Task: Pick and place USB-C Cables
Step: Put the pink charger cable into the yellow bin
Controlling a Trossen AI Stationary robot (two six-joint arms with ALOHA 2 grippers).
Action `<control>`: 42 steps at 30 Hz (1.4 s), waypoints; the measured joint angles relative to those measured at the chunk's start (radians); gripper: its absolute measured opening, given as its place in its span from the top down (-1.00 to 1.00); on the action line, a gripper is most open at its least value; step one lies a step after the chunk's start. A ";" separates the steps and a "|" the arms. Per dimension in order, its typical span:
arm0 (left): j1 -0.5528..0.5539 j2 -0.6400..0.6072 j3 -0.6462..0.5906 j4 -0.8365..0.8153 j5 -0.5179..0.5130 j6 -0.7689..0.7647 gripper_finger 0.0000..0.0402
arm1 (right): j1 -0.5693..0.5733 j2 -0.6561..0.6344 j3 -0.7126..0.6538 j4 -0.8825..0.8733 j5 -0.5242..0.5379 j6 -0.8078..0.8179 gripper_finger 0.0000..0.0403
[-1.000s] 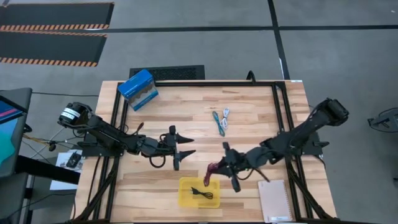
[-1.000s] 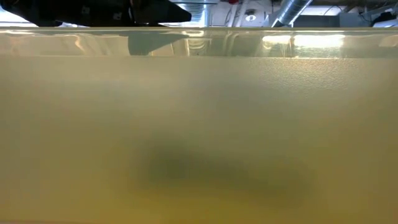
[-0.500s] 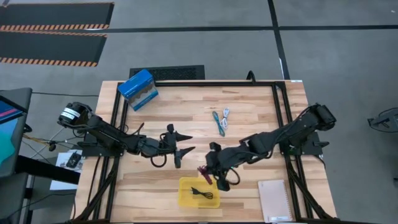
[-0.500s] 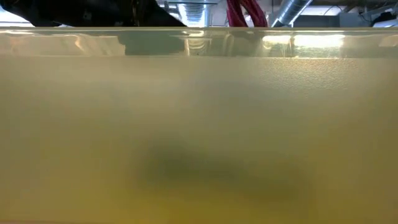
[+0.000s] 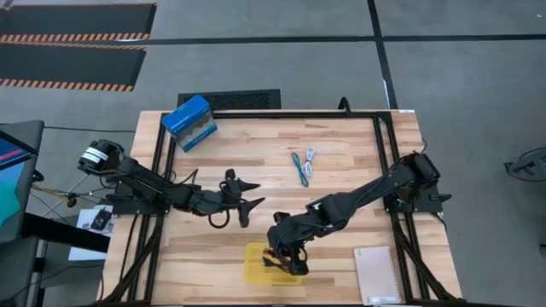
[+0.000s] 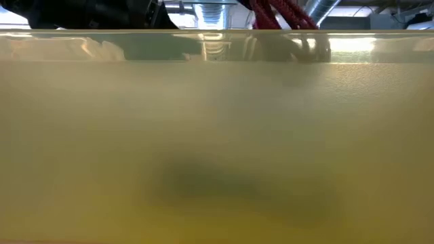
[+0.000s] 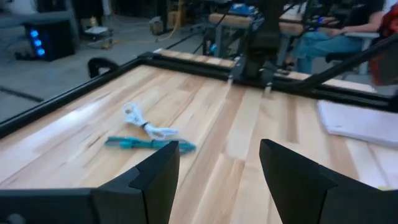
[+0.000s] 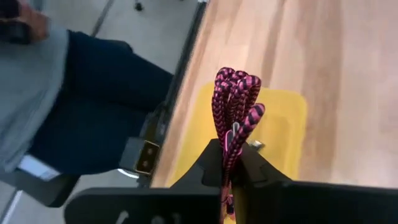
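Note:
My right gripper (image 5: 286, 256) hovers over the yellow tray (image 5: 256, 271) near the table's near edge and is shut on the dark red/black USB-C cable (image 8: 235, 106). That cable's loops also show above the tray wall in the low view (image 6: 278, 12). The teal cable (image 5: 299, 168) and the white cable (image 5: 310, 157) lie side by side on the wood past the table's middle, also seen from the left wrist as teal cable (image 7: 149, 144) and white cable (image 7: 143, 124). My left gripper (image 5: 252, 203) waits open, left of the middle, touching nothing. My right gripper pinches the bundled red/black cable between its two fingers, at the bundle's lower part (image 8: 229, 149). The looped end (image 8: 236, 84) stands out past the fingertips. The cable is lifted clear, above the yellow tray (image 8: 286, 124).
A blue box (image 5: 188, 122) sits at the far left corner and a white notepad (image 5: 377, 275) at the near right corner. A black frame rail (image 5: 256, 113) borders the table. A seated person (image 8: 62, 93) is just beyond the near edge. The tray's wall (image 6: 217, 135) fills the low view.
My right gripper has travelled toward the table's left and near edge, carrying the red/black cable from just beyond the far edge of the yellow tray to above it. The cable has come down into the low view above the tray wall.

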 joint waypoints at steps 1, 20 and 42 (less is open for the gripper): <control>0.000 -0.001 0.000 -0.006 -0.003 -0.011 -0.06 | -0.002 0.000 0.000 -0.002 -0.007 0.000 0.93; 0.000 -0.090 0.000 -0.048 0.000 -0.076 -0.06 | -0.027 -0.002 0.000 -0.004 -0.020 -0.019 0.89; 0.116 -0.363 0.000 -0.437 -0.049 -0.181 -0.06 | 0.061 0.053 0.006 0.013 0.253 0.007 0.89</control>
